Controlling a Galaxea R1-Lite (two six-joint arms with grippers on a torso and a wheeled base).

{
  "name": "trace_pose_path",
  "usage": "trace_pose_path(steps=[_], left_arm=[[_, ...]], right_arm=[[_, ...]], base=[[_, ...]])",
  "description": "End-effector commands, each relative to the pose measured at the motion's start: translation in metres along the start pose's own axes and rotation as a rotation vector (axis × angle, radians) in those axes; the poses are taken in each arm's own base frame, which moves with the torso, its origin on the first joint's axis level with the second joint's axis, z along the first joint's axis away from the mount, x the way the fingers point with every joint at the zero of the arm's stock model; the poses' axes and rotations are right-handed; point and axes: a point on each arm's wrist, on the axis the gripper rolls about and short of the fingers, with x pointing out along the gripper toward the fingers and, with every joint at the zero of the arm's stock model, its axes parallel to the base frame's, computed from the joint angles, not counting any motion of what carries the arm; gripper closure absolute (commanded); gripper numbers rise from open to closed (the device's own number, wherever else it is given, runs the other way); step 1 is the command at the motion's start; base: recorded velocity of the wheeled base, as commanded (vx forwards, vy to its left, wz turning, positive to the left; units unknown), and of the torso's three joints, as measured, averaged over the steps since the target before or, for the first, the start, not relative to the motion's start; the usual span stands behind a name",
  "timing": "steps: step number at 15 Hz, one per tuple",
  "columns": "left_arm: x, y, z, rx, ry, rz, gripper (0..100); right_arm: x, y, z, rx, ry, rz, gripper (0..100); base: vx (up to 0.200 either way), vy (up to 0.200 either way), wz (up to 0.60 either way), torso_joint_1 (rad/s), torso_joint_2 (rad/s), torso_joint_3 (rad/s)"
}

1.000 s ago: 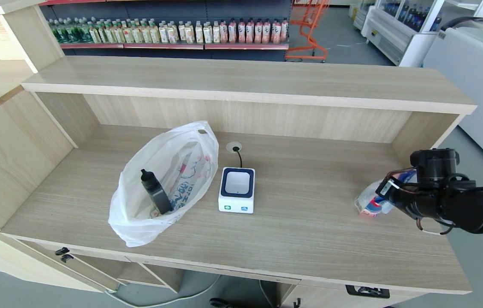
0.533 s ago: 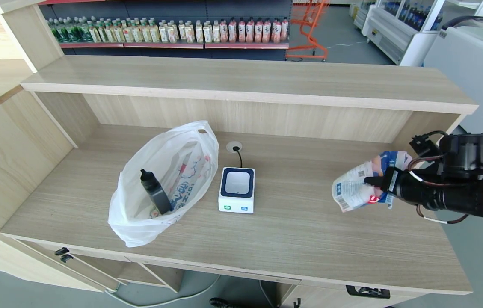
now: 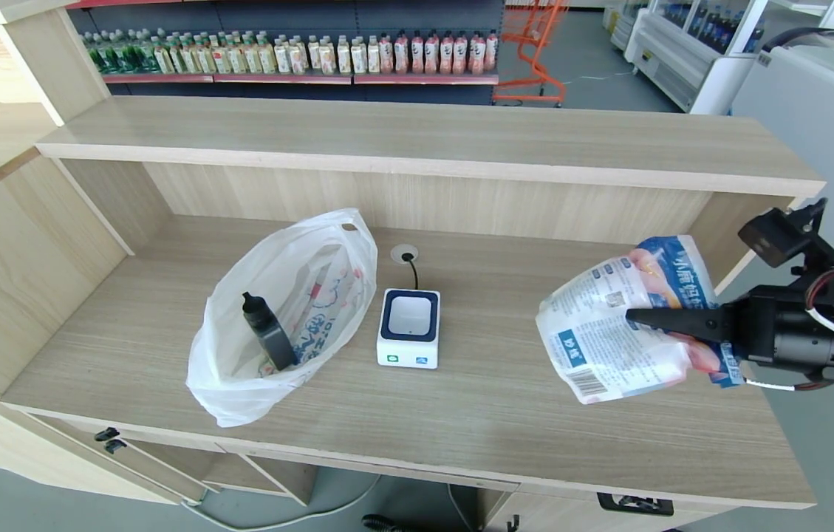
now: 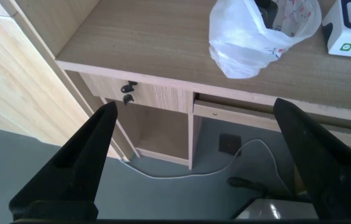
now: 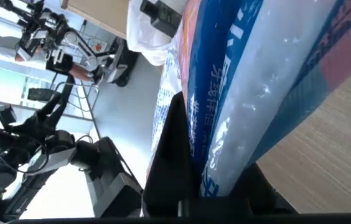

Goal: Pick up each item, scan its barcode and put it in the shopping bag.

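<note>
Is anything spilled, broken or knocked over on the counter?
Nothing stands out. The right hand grips the packet above the counter, and the packet looks whole. The scanner sits flat beside the shopping bag, which lies open with a black bottle leaning inside. No spills show.

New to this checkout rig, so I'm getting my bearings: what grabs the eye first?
The blue-and-white plastic food pouch stands out, pinched in the right gripper above the right end of the wooden counter. Then the white plastic shopping bag at the left, a black bottle inside, and the white box-shaped scanner beside it.
</note>
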Motion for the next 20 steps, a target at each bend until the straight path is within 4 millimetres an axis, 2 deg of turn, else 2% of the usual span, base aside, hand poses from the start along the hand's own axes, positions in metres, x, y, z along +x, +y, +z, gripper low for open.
trace_pose_path(steps=[1, 3, 7, 20], left_arm=[[0.000, 0.000, 0.000, 0.000, 0.000, 0.001, 0], [0.000, 0.000, 0.000, 0.000, 0.000, 0.001, 0], [0.000, 0.000, 0.000, 0.000, 0.000, 0.001, 0], [0.000, 0.000, 0.000, 0.000, 0.000, 0.001, 0]], right_arm=[[0.011, 0.032, 0.002, 0.008, 0.022, 0.107, 100], [0.020, 0.042, 0.003, 0.045, 0.047, 0.152, 100], [0.021, 0.053, 0.010, 0.158, 0.048, 0.179, 100], [0.045, 0.080, -0.005, 0.147, 0.152, 0.300, 100]], base=[[0.000, 0.000, 0.00, 0.000, 0.00, 0.000], [0.000, 0.000, 0.00, 0.000, 0.00, 0.000], [0.000, 0.000, 0.00, 0.000, 0.00, 0.000], [0.000, 0.000, 0.00, 0.000, 0.00, 0.000]])
